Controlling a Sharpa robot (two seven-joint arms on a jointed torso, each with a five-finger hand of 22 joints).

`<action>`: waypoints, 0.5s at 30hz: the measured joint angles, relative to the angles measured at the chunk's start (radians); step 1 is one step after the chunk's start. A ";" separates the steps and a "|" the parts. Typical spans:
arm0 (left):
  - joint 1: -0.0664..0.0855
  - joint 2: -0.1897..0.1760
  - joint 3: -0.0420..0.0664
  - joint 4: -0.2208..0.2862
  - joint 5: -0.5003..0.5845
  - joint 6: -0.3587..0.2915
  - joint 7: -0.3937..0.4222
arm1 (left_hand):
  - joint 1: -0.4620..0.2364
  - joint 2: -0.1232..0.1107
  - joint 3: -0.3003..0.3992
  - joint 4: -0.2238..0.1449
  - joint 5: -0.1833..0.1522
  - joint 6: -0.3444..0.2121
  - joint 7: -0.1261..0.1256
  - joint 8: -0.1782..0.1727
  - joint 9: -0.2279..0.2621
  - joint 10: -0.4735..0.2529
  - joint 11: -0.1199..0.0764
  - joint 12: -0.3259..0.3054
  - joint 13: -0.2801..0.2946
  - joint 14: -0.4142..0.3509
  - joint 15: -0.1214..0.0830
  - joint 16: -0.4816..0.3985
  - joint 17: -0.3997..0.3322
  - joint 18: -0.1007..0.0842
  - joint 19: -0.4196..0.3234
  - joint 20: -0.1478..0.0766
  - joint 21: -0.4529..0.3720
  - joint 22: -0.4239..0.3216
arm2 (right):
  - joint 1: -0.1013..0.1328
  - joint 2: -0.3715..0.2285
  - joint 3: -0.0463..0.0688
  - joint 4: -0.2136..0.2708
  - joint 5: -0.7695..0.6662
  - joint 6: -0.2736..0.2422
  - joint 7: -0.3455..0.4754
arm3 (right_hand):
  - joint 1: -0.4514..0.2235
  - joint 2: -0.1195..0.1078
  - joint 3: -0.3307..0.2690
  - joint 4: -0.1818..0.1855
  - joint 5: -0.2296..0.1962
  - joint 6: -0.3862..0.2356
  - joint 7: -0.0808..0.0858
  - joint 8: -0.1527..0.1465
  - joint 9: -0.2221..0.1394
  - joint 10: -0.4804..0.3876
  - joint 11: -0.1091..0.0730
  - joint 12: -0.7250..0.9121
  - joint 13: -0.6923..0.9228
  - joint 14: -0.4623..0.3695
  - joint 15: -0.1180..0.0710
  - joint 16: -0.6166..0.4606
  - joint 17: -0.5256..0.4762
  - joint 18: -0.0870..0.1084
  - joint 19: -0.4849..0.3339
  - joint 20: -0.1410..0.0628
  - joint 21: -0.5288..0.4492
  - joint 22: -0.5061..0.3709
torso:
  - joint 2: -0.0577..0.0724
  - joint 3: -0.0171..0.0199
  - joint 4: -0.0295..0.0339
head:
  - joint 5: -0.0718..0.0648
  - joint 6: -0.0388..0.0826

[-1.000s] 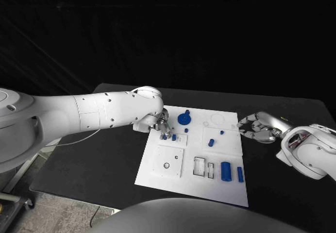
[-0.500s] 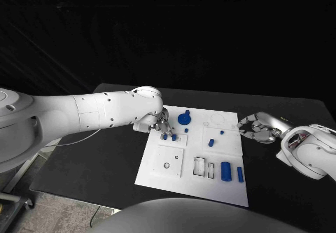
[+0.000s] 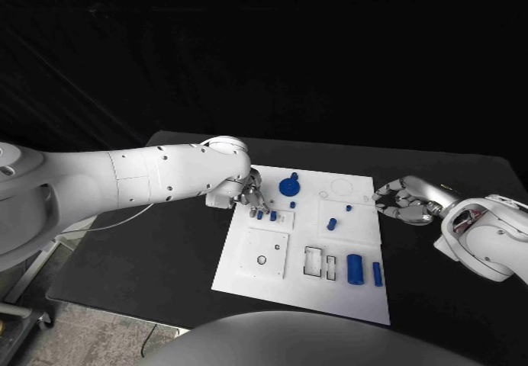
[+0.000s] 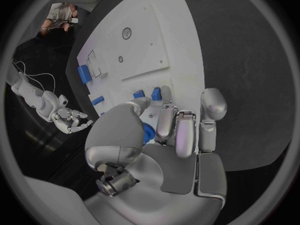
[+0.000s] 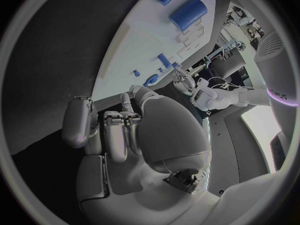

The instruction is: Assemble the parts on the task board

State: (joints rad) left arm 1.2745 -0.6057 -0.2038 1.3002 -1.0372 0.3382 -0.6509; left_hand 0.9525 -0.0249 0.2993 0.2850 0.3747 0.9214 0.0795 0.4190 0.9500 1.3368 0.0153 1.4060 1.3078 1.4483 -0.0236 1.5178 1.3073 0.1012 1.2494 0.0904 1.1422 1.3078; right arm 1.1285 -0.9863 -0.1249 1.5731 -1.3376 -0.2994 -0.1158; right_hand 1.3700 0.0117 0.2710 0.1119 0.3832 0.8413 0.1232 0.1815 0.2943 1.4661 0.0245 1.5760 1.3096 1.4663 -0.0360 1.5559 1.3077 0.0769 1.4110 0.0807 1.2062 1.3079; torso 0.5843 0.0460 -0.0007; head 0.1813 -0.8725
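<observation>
task board (image 3: 288, 267) lies mid-surface (image 3: 143, 259). i see my left hand (image 3: 249, 195) at its far left edge, fingers (image 4: 165, 120) bunched over two small blue parts (image 3: 265, 215); whether it's gripping, i can't tell. right hand (image 3: 403, 203) just off the board's right edge, fingers curled, holding nothing.

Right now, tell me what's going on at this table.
The robot is assembling small blue parts on the white task board. Its left hand is down at the board's far left corner, fingers at two small blue pegs there. The right hand sits off the board's right edge, fingers curled, holding nothing. A large blue cylinder lies near the board's front.
</observation>
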 measured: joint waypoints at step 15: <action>0.023 -0.065 0.012 0.048 -0.021 -0.262 0.115 | 0.169 -0.035 -0.059 -0.004 -0.030 -0.073 -0.031 0.205 0.190 -0.010 -0.021 -0.016 0.000 -0.006 -0.019 -0.002 0.000 0.000 0.022 -0.024 0.017 0.000 | 0.000 0.002 0.000 -0.004 0.000 -0.002 0.002 | 0.000 0.000 0.003 -0.003 0.000 0.000 0.000 0.000 0.000 0.000 0.000 0.000 0.000 0.000 0.000 0.000 0.000 0.000 0.000 0.000 -0.004 0.000 | 0.000 0.0000 -0.0004 | -0.003 0.000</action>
State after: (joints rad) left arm 1.2976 -0.6706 -0.1914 1.3484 -1.0578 0.0760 -0.5361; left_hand 1.1211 -0.0602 0.2399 0.2810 0.3451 0.8481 0.0484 0.6236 1.1399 1.3272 -0.0056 1.3903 1.3078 1.4418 -0.0427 1.5160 1.3073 0.1012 1.2711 0.0663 1.1594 1.3076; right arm 1.1284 -0.9839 -0.1249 1.5695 -1.3376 -0.3018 -0.1134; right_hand 1.3699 0.0117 0.2739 0.1091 0.3832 0.8413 0.1232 0.1815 0.2944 1.4661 0.0245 1.5760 1.3095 1.4663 -0.0360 1.5559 1.3075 0.0769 1.4110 0.0807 1.2020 1.3077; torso 0.5843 0.0460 -0.0011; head 0.1786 -0.8725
